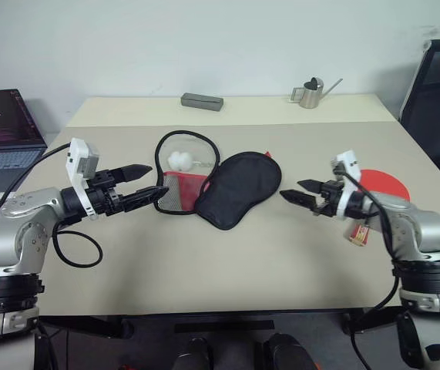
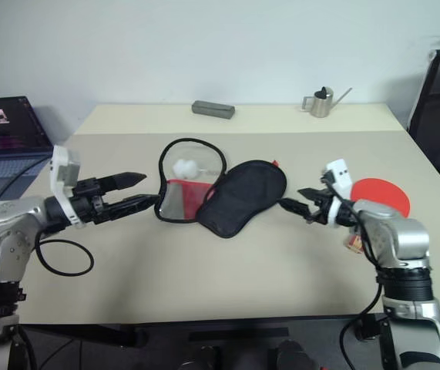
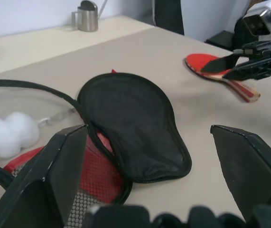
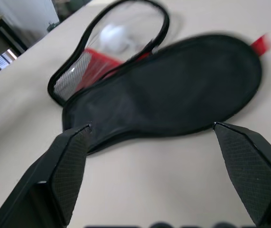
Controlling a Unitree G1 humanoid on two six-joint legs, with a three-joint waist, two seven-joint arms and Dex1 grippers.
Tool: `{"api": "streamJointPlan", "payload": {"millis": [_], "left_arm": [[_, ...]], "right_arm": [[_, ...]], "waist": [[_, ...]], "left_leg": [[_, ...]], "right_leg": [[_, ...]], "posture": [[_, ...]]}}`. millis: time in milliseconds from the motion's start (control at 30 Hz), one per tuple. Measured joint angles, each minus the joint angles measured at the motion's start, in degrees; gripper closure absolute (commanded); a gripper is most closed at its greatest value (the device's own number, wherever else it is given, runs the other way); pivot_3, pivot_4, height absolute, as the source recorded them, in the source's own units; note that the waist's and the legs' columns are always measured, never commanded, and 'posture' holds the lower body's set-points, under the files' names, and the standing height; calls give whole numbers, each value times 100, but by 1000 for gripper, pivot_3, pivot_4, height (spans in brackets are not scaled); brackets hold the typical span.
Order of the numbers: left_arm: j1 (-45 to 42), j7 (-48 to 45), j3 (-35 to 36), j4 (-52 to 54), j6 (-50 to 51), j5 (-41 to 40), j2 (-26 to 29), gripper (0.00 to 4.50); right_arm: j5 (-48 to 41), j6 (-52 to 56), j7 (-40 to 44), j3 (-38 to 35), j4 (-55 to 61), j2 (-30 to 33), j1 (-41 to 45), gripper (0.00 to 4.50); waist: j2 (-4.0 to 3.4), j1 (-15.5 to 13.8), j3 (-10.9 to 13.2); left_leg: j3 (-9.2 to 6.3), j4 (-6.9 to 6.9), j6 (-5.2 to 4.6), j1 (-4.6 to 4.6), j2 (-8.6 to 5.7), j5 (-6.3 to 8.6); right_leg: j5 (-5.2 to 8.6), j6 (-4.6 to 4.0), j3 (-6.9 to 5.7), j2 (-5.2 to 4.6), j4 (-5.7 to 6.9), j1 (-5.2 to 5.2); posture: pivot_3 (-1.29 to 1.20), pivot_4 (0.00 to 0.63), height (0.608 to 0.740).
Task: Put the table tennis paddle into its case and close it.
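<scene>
Open right gripper (image 1: 300, 192) beside case (image 1: 239, 187), paddle (image 1: 383, 183) behind it

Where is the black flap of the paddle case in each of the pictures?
Left eye view: the case's black flap lies mid-table, between the two grippers.
Right eye view: black flap, again mid-table.
Left wrist view: black flap in the middle, beyond the fingers.
Right wrist view: black flap across the middle.
Shared landmark: the white balls in the clear pocket right beside the flap.

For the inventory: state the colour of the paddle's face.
Red; the table tennis paddle shows best in the left wrist view.
</scene>
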State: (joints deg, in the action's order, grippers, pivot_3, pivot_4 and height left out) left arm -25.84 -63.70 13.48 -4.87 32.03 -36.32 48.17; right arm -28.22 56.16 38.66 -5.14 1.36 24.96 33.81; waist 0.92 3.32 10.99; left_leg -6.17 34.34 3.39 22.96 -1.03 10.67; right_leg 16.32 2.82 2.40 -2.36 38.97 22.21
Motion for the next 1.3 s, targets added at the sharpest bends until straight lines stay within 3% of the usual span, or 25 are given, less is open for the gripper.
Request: {"api": "streamJointPlan", "payload": {"millis": [433, 933, 1233, 1300], "left_arm": [[-14, -327, -37, -138, -127, 177, 128, 0], [35, -314, -34, -134, -146, 251, 127, 0], [35, -302, -34, -134, -156, 253, 127, 0], [45, -300, -34, -133, -177, 265, 127, 0]], "right_arm": [[-2, 1298, -1409, 23, -762, -1115, 691, 16], [115, 810, -2103, -25, -1618, -2291, 1096, 16], [120, 550, -2337, -45, -1795, -2614, 1244, 16], [120, 544, -2381, -46, -1799, -2612, 1244, 405]], "waist": [[0, -2, 0], [0, 7, 0], [0, 7, 0], [0, 7, 0]], "left_leg": [[4, -5, 0, 0, 51, 0], [1, -7, 0, -2, 86, 0], [1, -10, 0, -2, 88, 0], [2, -11, 0, -2, 88, 0]], "right_leg": [[-4, -14, -2, 38, -2, 9], [-18, -46, -1, 96, -2, 16], [-17, -49, -1, 97, -3, 18], [-17, -50, 0, 97, -3, 19]], "posture": [[0, 150, 740], [0, 150, 740], [0, 150, 740], [0, 150, 740]]}}
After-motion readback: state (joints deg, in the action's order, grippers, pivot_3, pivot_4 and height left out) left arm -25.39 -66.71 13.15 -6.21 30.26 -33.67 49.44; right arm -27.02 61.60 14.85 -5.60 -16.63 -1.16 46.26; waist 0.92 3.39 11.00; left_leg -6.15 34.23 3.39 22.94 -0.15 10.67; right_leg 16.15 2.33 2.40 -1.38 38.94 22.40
